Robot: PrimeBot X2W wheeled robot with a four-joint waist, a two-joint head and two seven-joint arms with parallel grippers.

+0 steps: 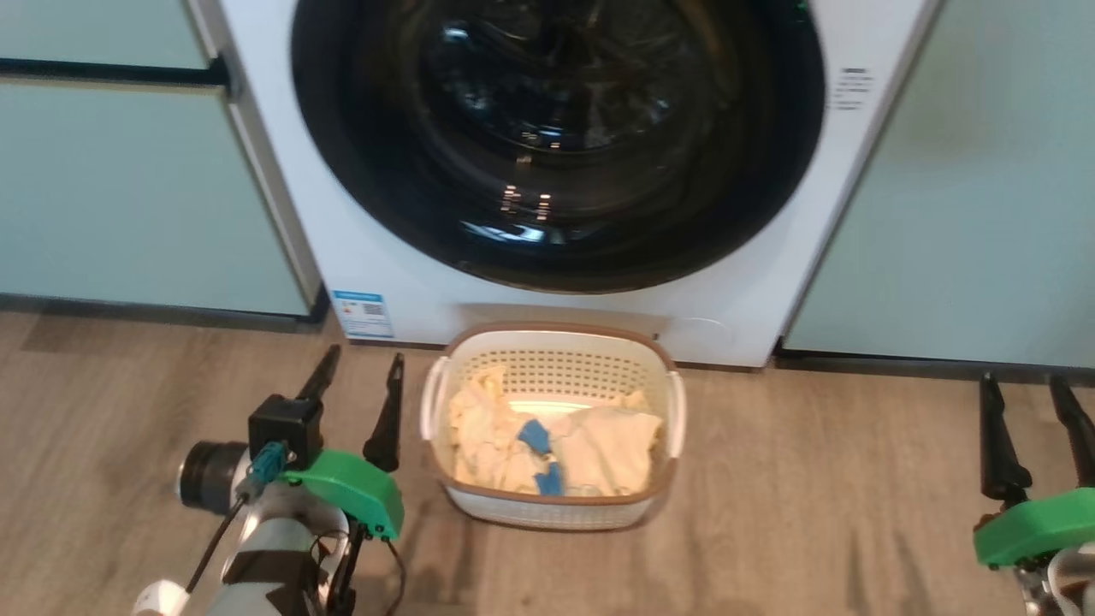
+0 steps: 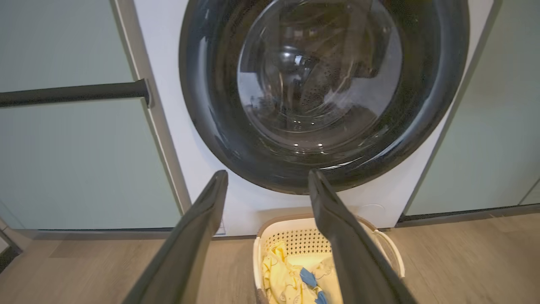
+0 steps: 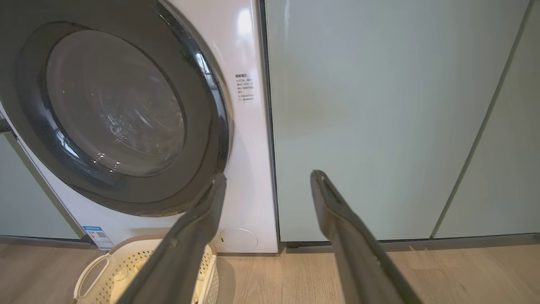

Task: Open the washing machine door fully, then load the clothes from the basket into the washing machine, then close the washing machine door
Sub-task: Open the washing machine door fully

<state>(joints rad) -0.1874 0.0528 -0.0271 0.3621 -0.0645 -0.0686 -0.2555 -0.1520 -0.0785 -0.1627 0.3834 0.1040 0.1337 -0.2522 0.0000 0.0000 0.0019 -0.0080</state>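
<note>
Three steps left: opening, loading and closing all look undone; the task stands at its very start.
Head view, door: the washing machine door (image 1: pixel 556 128) lies flush against the white washing machine (image 1: pixel 359 248), apparently shut, the drum dark behind its glass.
Head view, basket: the basket (image 1: pixel 552 335) stands on the wooden floor (image 1: pixel 813 513) just before the machine, below the door; the clothes (image 1: pixel 599 445), pale yellow with blue pieces, lie inside it.
Head view, hands: the left hand (image 1: pixel 365 355) hovers just beside the basket's left handle, fingers spread, grasping nothing; the right hand (image 1: pixel 1022 382) is well apart at the right, likewise spread and empty.
Left wrist view: fingers parted and bare, aimed at the door's lower rim; door closed across the drum; basket beneath, yellow and blue cloth in it.
Right wrist view: fingers parted, nothing between them, pointing toward the door's edge and the pale green cabinet (image 3: pixel 379 126) beside the machine; whether the door is latched I cannot tell.
Next, by judgement: one hand must catch the door's edge and swing it wide before any garment goes in.
</note>
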